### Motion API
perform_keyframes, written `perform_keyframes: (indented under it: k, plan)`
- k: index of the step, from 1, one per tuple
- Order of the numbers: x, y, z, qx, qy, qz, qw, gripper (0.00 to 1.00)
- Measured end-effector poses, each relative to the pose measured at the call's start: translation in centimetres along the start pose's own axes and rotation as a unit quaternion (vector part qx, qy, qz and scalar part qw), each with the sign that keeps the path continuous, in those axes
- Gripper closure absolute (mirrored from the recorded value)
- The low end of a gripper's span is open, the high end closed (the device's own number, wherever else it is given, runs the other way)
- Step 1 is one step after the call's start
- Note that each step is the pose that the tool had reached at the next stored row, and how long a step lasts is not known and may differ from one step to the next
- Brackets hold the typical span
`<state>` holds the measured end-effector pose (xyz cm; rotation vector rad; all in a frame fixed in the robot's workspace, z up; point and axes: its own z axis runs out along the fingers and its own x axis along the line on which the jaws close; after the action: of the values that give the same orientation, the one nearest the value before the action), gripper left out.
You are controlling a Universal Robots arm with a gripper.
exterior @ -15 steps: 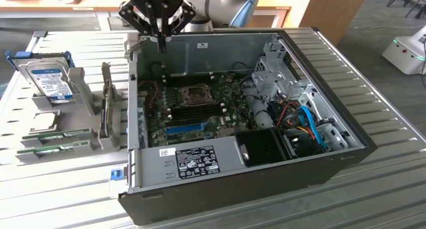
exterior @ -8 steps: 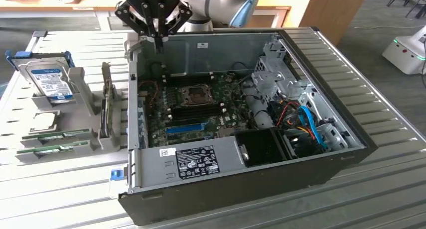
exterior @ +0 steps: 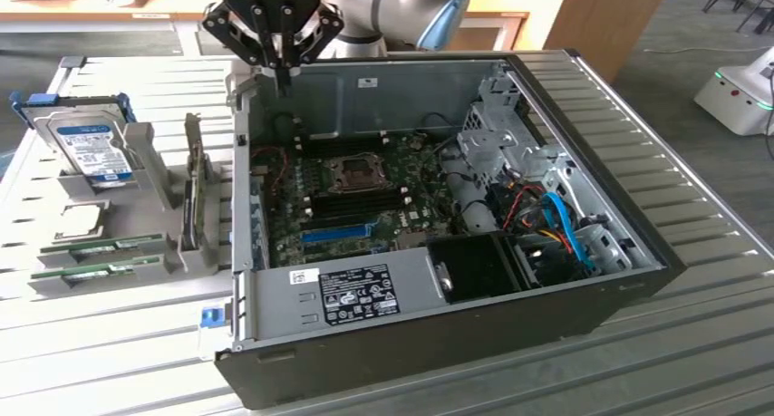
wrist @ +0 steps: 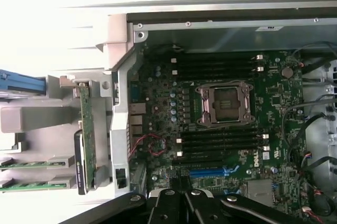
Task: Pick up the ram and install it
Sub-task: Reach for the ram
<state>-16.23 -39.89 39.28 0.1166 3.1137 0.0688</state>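
Over the rim of the open case, gripper narrow, empty (2 ram sticks outside, well clear).

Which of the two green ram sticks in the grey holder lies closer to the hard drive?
The upper ram stick in the exterior view, on the side of the hard drive; the lower ram stick sits one slot further.

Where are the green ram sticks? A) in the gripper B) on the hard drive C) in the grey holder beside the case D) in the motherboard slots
C: both ram sticks lie in the grey holder outside the case; the motherboard slots are empty.
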Motion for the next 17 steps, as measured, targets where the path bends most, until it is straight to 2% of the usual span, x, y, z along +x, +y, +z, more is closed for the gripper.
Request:
perform_keyframes:
  k: [17]
  plan:
    - [1.7, -0.13, 0.0, 0.0, 0.0, 0.0, 1.0, 0.89]
